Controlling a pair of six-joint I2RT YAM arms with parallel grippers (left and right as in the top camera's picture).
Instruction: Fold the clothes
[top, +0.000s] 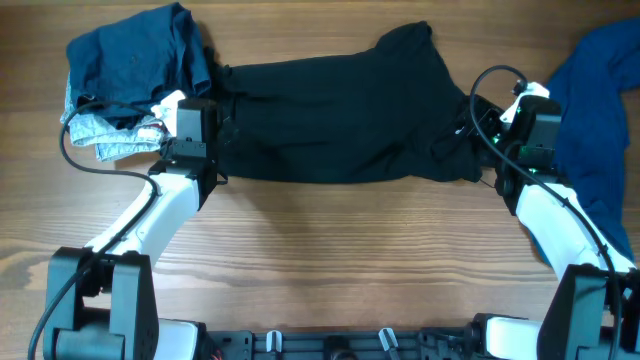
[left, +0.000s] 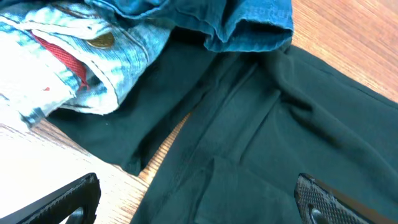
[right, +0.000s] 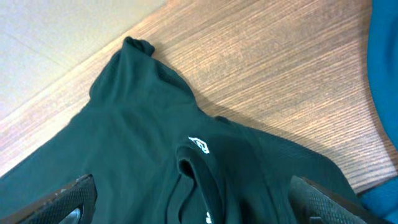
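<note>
A dark green, nearly black shirt lies spread across the middle of the table. My left gripper is open over the shirt's left edge; its fingers straddle the cloth and a strip of bare wood. My right gripper is open over the shirt's right end; its fingers straddle the collar, which has a small white logo. Neither holds anything.
A pile of blue clothes and light jeans lies at the back left, overlapping the shirt's edge; it also shows in the left wrist view. A blue garment lies at the right edge, just beside the right arm.
</note>
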